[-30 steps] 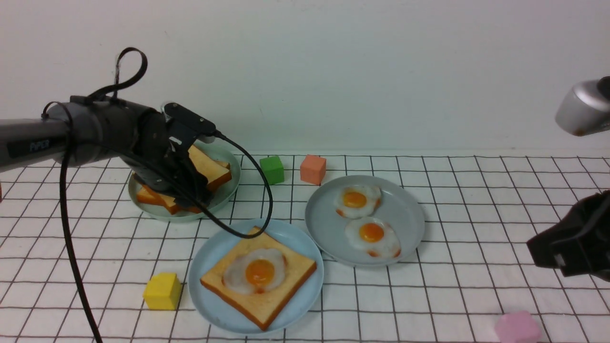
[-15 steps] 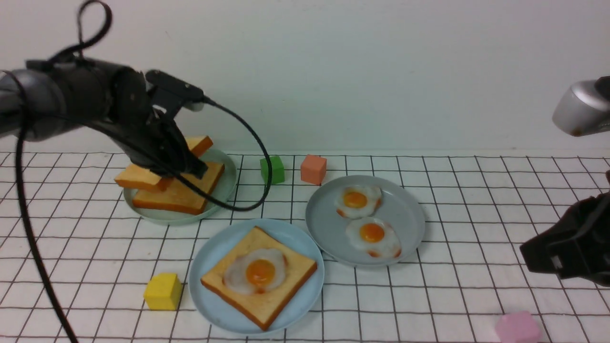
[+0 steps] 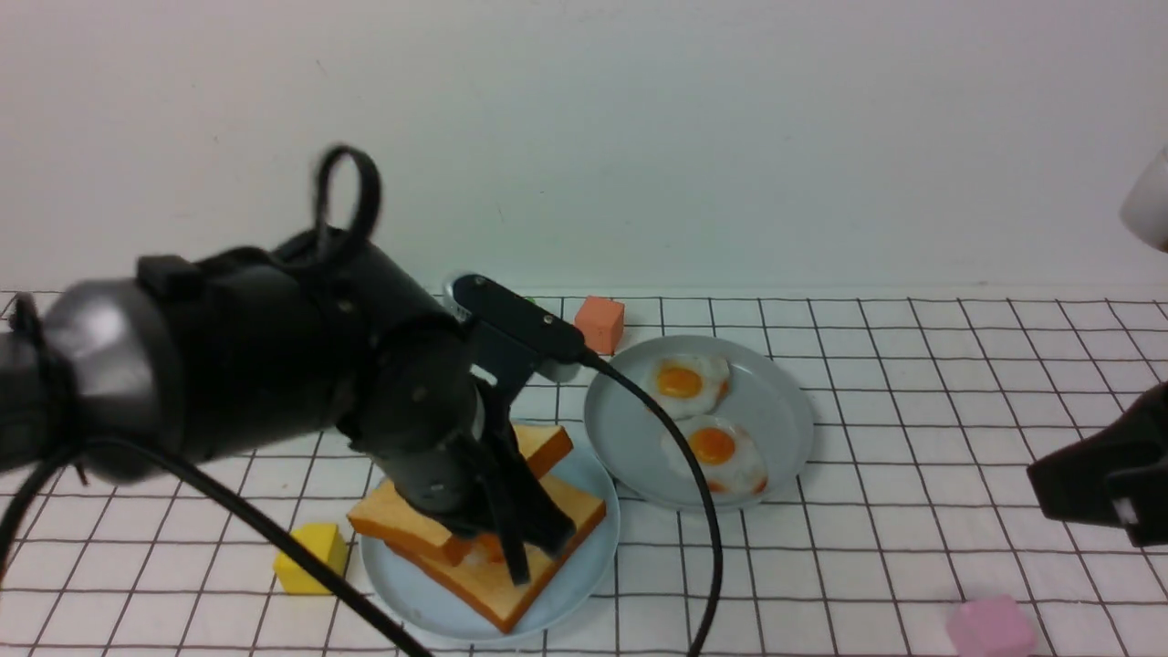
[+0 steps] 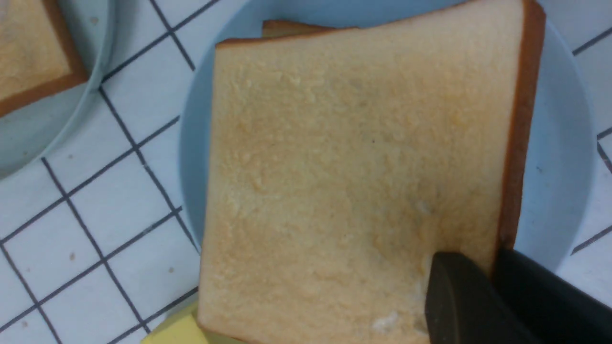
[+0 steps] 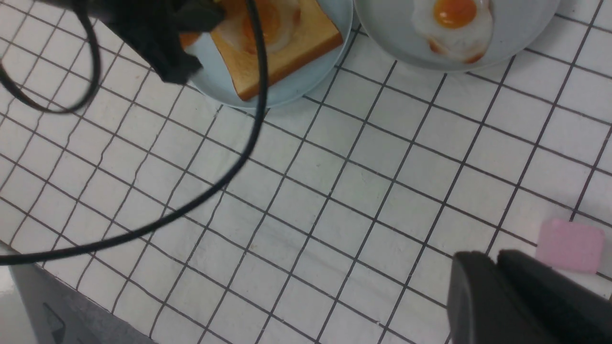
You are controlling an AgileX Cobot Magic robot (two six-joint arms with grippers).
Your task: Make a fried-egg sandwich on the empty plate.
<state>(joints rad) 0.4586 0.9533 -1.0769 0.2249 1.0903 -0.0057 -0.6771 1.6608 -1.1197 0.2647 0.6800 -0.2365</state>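
- The tabletop (image 3: 912, 566) has room around the target, so I judge the approach should be a straight descent with no sideways sweep.
- The left tool (image 3: 527, 546) is clamped narrow on one edge of the top toast slice (image 3: 392, 522) and holds it just above the stack. Keep the wrist level so the slice lands flat, not corner first.
- The right tool (image 5: 495, 272) is parked well apart at the side. Its jaws look close together, but I cannot tell whether they are fully closed, and nothing shows between them. It need not join in.
- The light blue plate (image 3: 584, 584) carries the sandwich so far. Its left rim lies under the overhanging slice, so shift the slice toward the plate's middle before letting go.
- The bottom toast slice (image 3: 575, 506) lies flat on that plate, and one corner peeks out past the held slice in the left wrist view. Match crust to crust.
- The fried egg (image 5: 275, 21) sits on the bottom slice, mostly hidden beneath. Press lightly, since the glossy egg could slip.
- The yellow block (image 3: 310, 552) stands just beside the plate. Spread the jaws only a little on release, then lift straight up.
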